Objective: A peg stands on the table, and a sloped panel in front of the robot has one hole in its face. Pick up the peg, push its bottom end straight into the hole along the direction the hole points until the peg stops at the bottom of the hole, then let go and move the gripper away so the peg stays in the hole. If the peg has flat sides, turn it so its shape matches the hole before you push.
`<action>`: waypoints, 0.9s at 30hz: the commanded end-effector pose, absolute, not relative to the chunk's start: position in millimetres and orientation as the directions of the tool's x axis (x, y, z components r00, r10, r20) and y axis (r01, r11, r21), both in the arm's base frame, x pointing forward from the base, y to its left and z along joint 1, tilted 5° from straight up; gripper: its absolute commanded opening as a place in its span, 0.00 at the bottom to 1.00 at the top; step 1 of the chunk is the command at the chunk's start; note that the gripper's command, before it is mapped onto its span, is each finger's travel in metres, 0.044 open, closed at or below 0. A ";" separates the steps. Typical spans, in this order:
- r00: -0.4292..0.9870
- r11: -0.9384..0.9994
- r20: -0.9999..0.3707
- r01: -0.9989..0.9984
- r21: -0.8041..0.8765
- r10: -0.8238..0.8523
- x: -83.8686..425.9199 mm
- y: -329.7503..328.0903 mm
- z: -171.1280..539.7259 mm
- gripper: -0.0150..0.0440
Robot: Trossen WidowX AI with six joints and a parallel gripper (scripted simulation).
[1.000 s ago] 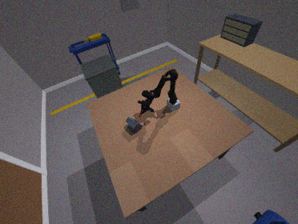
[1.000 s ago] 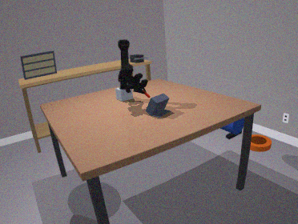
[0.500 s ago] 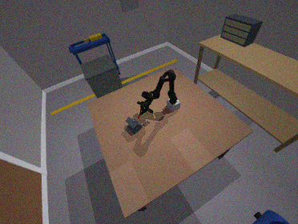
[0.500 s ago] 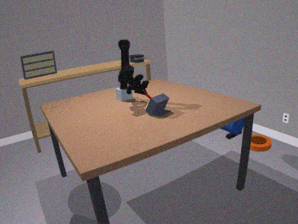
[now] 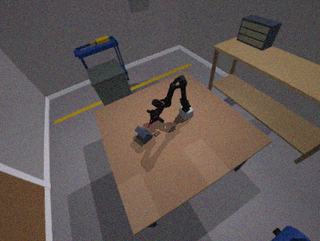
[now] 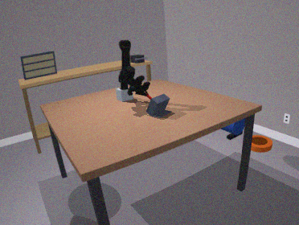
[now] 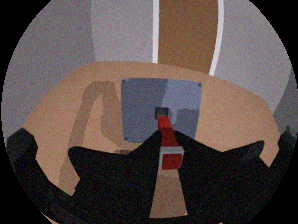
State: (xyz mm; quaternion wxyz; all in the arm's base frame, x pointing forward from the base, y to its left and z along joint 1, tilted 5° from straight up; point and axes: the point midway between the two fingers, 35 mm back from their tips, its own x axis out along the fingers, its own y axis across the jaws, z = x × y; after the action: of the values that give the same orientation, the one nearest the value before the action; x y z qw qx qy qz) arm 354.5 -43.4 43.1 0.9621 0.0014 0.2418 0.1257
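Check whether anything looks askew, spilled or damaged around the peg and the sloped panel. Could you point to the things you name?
Nothing stands out: the hand [image 5: 150, 122] [image 6: 148, 93] [image 7: 170, 145] grips the red peg [image 7: 166, 131], its tip near the hole in the panel [image 5: 142, 132] [image 6: 159, 105] [image 7: 140, 107], with no visible spill or breakage.

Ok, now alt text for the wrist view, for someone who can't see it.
The black gripper holds a red peg with its far end at the lower edge of a square hole in a blue-gray panel. Behind the panel are the wooden table top and, beyond it, gray and brown surfaces.
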 end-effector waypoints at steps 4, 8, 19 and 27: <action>0.854 0.970 -0.462 -0.236 0.066 0.239 357.8 -42.9 40.6 0.25; 0.855 0.970 -0.460 -0.235 0.066 0.239 362.0 -41.5 38.3 0.25; 0.856 0.970 -0.458 -0.235 0.066 0.239 375.5 -37.7 30.7 0.25; 0.855 0.969 -0.459 -0.239 0.065 0.241 373.0 -37.6 31.3 0.25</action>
State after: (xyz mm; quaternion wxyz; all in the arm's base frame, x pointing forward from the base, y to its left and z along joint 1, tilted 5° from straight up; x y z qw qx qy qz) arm 373.7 -37.8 31.5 0.9633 0.0026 0.2381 0.1239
